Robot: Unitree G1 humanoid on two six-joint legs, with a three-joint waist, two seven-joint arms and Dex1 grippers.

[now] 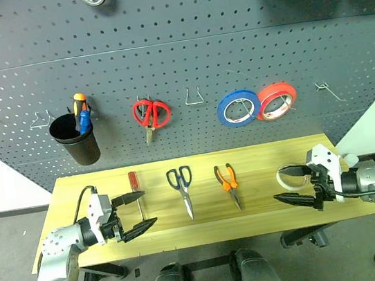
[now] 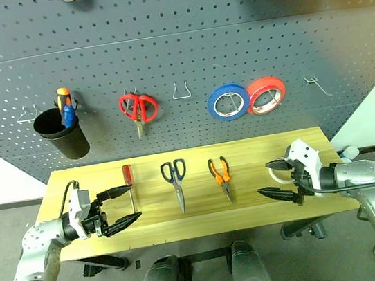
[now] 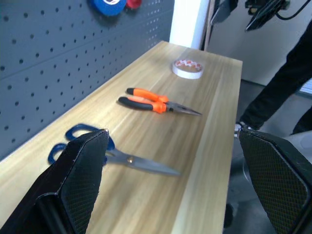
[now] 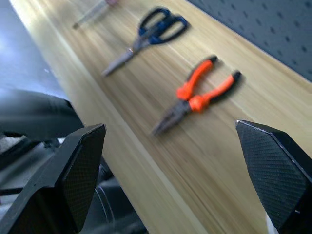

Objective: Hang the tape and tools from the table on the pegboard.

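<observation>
We see the small cream-white tape roll with a brownish inner core (image 1: 292, 176) lying flat on the long light yellowish wood table (image 1: 260, 158), near its right end. To the left of the roll along the table lie the small pliers with orange-and-black handles (image 1: 228, 182), then the scissors with dark blue-black handles (image 1: 181, 187), then the thin screwdriver with a red handle (image 1: 135, 187) nearest the left end. All three tools lie with handles toward the dark grey perforated pegboard (image 1: 183, 57) and tips toward the table's front edge, each apart from its neighbours.

The right gripper (image 1: 288, 183) hangs over the right end of the table with its two black fingers spread wide and nothing between them; the tape roll sits just behind it, and neither finger touches it. The left gripper (image 1: 136, 212) hovers over the table's left front part, fingers likewise spread and empty, with the screwdriver's shaft just beside it.

Above the table, the pegboard carries a black cup holding orange and blue screwdrivers (image 1: 75, 137), red-handled scissors (image 1: 151, 114), a blue tape roll (image 1: 237, 109) and a red-orange tape roll (image 1: 276, 101).
</observation>
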